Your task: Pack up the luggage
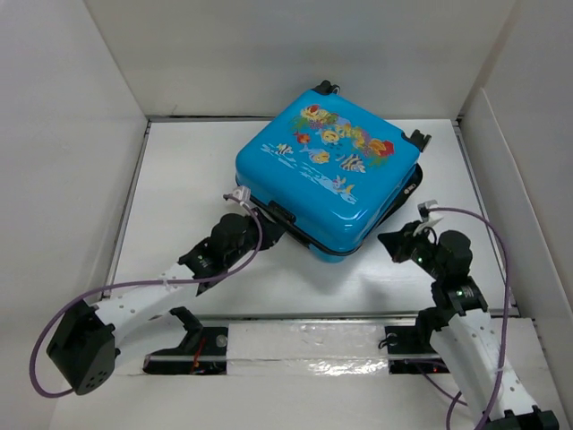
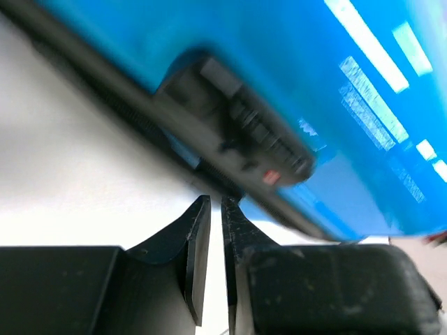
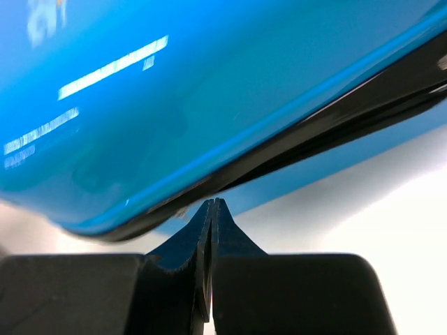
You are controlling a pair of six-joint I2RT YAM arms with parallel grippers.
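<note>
While the bright-blue hard-shell fish-print suitcase [image 1: 331, 170] sits between them, left gripper [image 2: 215, 201] fingers nearly touch, right gripper [image 3: 211, 202] fingers pressed together.

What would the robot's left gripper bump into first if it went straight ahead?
Probably the luggage: its black edge seam, under a black fitting on the blue shell, lies just past the left gripper. How close is hard to tell.
</note>
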